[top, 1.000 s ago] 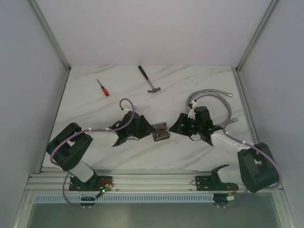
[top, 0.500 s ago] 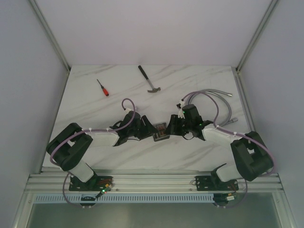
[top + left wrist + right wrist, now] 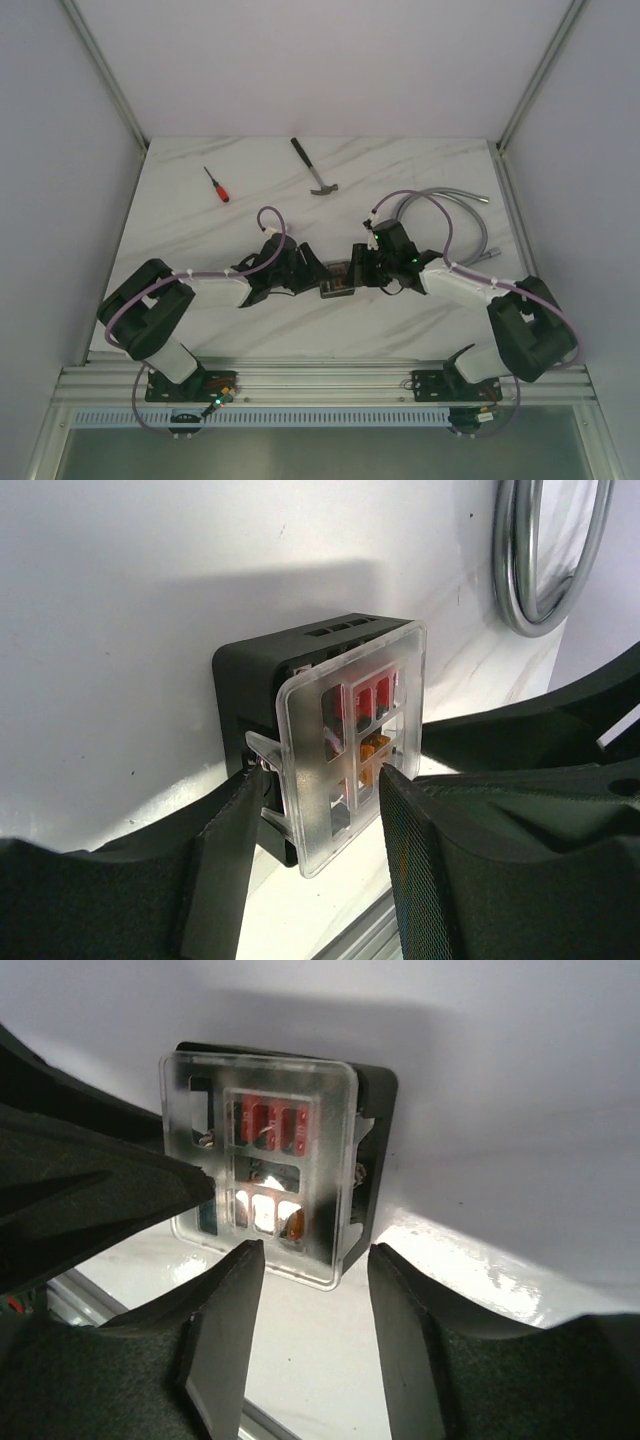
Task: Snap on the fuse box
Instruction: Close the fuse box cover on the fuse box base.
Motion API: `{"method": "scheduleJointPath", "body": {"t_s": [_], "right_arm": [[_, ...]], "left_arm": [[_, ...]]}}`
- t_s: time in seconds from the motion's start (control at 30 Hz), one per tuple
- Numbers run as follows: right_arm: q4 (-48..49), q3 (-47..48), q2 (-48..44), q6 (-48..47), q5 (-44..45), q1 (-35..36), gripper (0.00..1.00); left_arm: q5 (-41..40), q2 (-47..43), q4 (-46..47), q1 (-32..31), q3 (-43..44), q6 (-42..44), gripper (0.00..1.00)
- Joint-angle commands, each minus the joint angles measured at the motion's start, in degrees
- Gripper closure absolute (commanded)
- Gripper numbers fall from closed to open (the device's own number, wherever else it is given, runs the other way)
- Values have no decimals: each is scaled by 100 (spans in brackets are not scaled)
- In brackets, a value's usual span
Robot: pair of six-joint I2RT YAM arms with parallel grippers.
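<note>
- The fuse box [image 3: 337, 279] sits on the table [image 3: 200, 250], near the middle and a little toward the arms.
- It is right between the two grippers. The left gripper [image 3: 316, 272] is at its left side and the right gripper [image 3: 358, 268] is at its right side.
- Both grippers are about as close as each other, so either one can reach it.
- The box looks almost square, so I see no long side to line up with.
- The clear lid [image 3: 350, 750] faces the wrist cameras, and red and orange fuses show through it.
- In the left wrist view the lid seems to stand off the black box a bit on one side. I think it is not clicked on yet.
- The left gripper's fingers [image 3: 225, 860] are on both sides of the box's near end, and one touches a tab of the lid. I cannot tell if they squeeze it.
- The right gripper's fingers [image 3: 400, 1340] are spread apart. The lid's near corner is just between their tips, and I see no pinch.
- I think the next push must go straight onto the lid, toward the black box.
</note>
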Motion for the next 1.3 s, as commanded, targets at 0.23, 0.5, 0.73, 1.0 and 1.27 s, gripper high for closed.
{"method": "scheduleJointPath", "body": {"t_s": [0.23,0.5,0.73,1.0,1.27], "right_arm": [[-431,580,155,-218,590,108,41],[-408,724,371,-208,541,265,43],[-404,719,352,-177,483,339,46],[-405,724,331,-129,440,408,48],[-463,784,317,-54,498,474,50]], "left_arm": [[-30,-249,-698,-40,34,292,37],[111,-149,-694,-247,201,377,36],[127,-67,-670,-265,296,384,37],[127,-27,-623,-265,299,349,38],[127,10,-609,-273,272,319,40]]}}
